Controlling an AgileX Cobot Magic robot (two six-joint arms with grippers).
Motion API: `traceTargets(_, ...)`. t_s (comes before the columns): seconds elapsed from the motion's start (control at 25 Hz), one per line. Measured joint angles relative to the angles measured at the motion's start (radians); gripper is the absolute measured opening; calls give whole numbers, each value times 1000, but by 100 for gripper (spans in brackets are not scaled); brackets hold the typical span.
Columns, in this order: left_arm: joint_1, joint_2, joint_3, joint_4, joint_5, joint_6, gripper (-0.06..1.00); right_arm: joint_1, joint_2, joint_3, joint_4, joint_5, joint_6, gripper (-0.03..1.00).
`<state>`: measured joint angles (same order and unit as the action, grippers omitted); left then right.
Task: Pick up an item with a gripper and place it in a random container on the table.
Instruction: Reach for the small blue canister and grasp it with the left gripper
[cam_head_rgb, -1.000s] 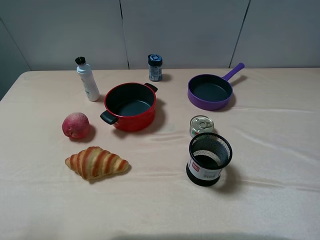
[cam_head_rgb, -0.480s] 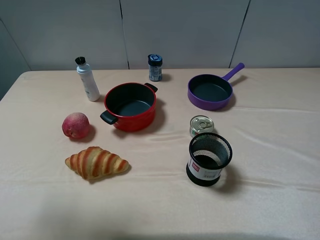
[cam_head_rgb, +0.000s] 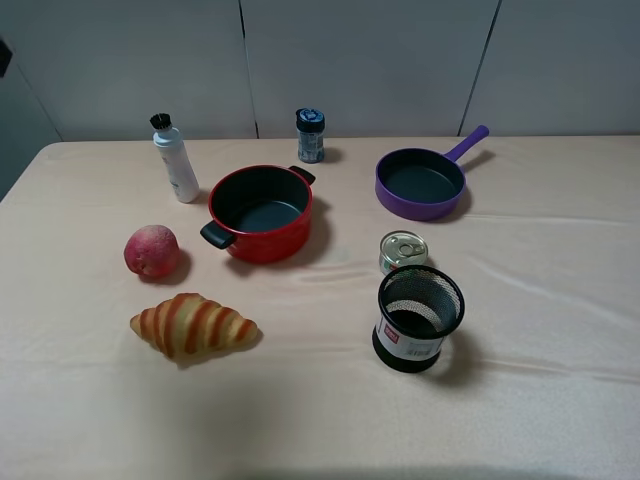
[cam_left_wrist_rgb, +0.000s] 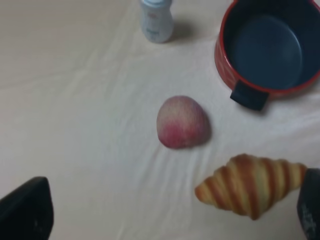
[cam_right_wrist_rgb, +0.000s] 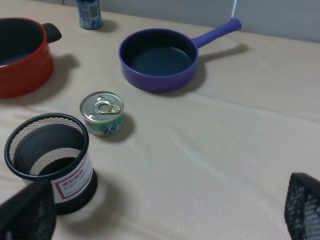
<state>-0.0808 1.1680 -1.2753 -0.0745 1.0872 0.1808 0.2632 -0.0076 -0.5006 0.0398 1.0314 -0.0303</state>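
The small glass jar (cam_head_rgb: 310, 135) with a dark blue lid stands upright at the back of the table, behind the red pot; its lower part shows in the right wrist view (cam_right_wrist_rgb: 89, 12). The black wire-mesh cup (cam_head_rgb: 418, 318) with a white and red label stands empty at the front right, and also shows in the right wrist view (cam_right_wrist_rgb: 50, 160). My left gripper (cam_left_wrist_rgb: 167, 212) is open and empty above the peach and croissant. My right gripper (cam_right_wrist_rgb: 165, 210) is open and empty, near the mesh cup. Only a bit of my left gripper shows in the exterior view.
A white bottle (cam_head_rgb: 175, 160) stands back left. A red pot (cam_head_rgb: 260, 213) sits mid-table and a purple pan (cam_head_rgb: 420, 183) back right. A silver tin can (cam_head_rgb: 403, 251) stands just behind the cup. A peach (cam_head_rgb: 151, 251) and croissant (cam_head_rgb: 193, 325) lie at the left.
Nothing on the table has moved. A small dark sliver has come into the upper left edge of the exterior view.
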Motion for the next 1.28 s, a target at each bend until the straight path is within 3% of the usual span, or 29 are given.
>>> traceTargets(0.68,-254,446,-445,22,24,7,99,0,0,0,0,0,0,69)
traceTargets(0.96,-313,638,-639,23,24,7,99,0,0,0,0,0,0,69)
traceTargets(1.28,-323,825,-812,21,36,7,99,0,0,0,0,0,0,69)
